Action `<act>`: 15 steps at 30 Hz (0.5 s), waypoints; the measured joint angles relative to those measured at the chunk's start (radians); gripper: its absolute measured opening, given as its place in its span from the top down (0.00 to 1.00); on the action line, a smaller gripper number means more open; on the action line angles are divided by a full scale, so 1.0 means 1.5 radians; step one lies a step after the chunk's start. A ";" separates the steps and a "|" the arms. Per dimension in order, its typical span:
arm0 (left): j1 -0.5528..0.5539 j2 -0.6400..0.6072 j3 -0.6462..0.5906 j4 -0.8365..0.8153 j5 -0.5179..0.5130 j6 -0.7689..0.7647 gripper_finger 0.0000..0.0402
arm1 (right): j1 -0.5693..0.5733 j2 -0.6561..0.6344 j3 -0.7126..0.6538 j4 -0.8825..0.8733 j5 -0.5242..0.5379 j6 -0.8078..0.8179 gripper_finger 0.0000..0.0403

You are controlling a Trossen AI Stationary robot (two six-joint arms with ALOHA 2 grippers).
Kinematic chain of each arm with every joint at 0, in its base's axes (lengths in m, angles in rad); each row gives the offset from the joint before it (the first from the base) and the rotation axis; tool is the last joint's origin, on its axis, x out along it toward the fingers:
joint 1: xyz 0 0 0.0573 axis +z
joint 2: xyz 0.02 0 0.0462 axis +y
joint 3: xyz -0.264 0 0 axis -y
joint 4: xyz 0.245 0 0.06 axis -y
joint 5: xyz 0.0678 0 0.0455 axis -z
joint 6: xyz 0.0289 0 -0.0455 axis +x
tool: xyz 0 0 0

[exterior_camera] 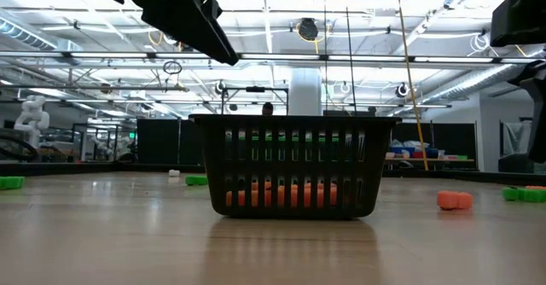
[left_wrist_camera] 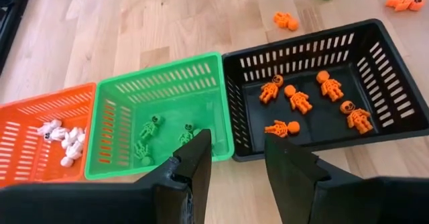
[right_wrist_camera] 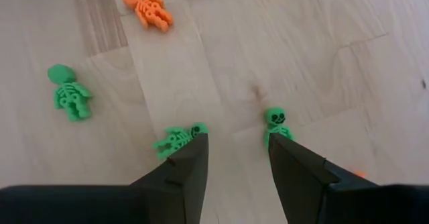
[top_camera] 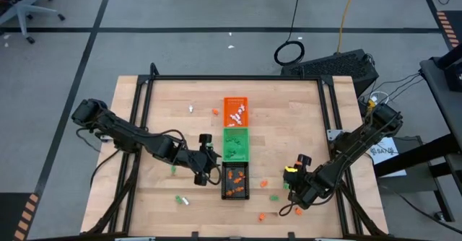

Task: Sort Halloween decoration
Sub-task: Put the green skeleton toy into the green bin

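Right gripper (right_wrist_camera: 236, 158): bare table between its parted fingers; a green skeleton (right_wrist_camera: 277, 125) just beside one fingertip, another green skeleton (right_wrist_camera: 175, 139) below the other. Ahead, open wood.

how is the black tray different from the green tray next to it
The black slotted plastic tray holds orange skeleton figures; the green slotted plastic tray holds green skeleton figures. The black one sits at the row's end, the green one in the middle, beside an orange tray. Both are rectangular, open-topped, with slotted walls.

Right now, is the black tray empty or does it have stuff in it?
Not empty. The black tray holds several orange skeletons lying flat on its floor in the left wrist view, with bare floor between them.
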 joint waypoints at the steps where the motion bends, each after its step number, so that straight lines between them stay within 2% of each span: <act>1: 0.000 0.000 0.000 0.000 0.000 0.001 0.66 | 0.000 0.000 0.000 0.000 0.000 0.004 0.63; 9: 0.000 0.000 0.000 0.025 -0.004 0.015 0.66 | 0.000 0.000 0.000 -0.009 0.004 0.018 0.47; 15: 0.000 0.000 0.000 0.033 -0.005 0.017 0.66 | 0.000 0.000 -0.001 -0.033 0.004 0.029 0.47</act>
